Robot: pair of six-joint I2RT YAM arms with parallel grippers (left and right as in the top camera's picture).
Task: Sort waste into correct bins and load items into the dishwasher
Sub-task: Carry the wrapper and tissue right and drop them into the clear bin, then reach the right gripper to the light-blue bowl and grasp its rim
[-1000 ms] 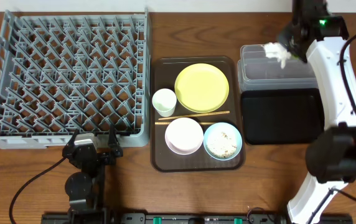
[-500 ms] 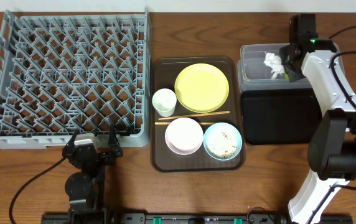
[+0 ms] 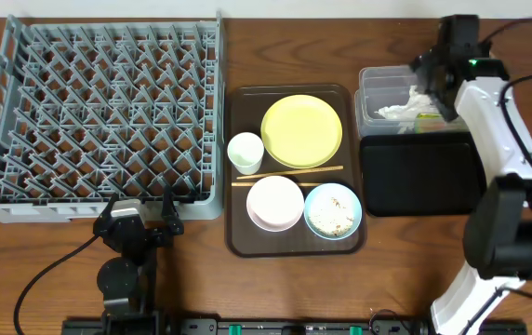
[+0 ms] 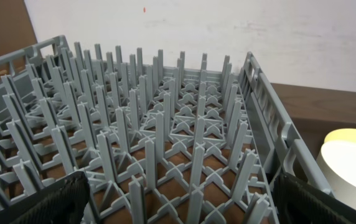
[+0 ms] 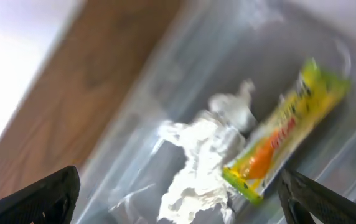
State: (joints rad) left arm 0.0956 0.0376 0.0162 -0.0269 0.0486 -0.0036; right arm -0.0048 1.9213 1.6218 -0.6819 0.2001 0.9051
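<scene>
My right gripper hangs open over the clear tub, nothing between its fingers. Below it in the tub lie the crumpled white tissue and the green-and-orange wrapper, side by side. The black tray sits just in front of the tub. The yellow-green plate, white cup, white bowl, chopsticks and the light-blue bowl holding rice rest on the brown tray. My left gripper stands open at the front edge of the grey dish rack.
The rack fills the left half of the table. The right arm's white links reach along the right edge past the black tray. In the left wrist view the cup shows just right of the rack wall.
My right gripper has opened and let go of the tissue, which now lies in the clear tub beside the wrapper. The left arm has not moved.
</scene>
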